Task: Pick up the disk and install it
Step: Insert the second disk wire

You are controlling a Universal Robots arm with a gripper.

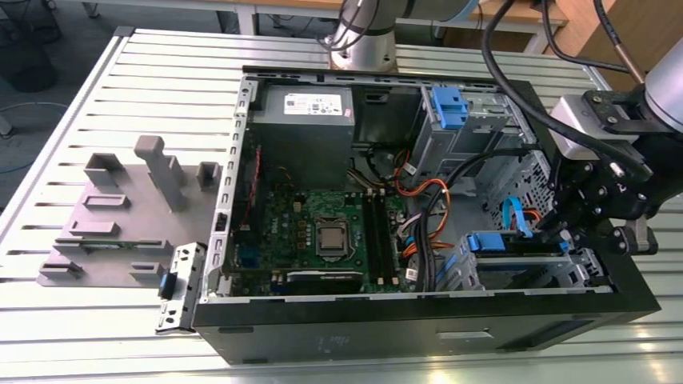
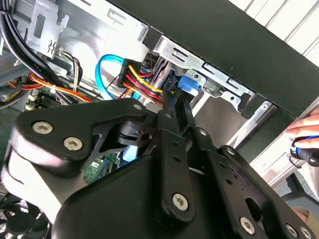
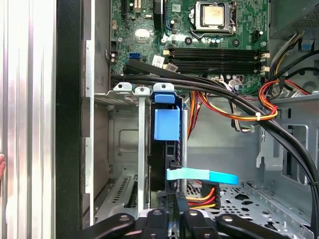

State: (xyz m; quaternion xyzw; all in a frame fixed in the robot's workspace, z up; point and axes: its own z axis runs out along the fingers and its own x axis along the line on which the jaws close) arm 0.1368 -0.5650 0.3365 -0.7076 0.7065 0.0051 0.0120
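The disk stands on edge in the drive cage at the front corner of the open computer case, on the exterior view's right. Its blue bracket faces the motherboard, and its dark body runs back along the cage. My gripper reaches down into the case beside the cage. In both wrist views the black fingers lie close together, shut. Their tips are at the disk's end away from the blue bracket, with nothing visibly clamped between them.
A light blue data cable and red, yellow and black power wires sit right beside the disk. Thick black cables cross above the cage. A second blue-fronted bay lies farther back. A person's hand is just outside the case wall.
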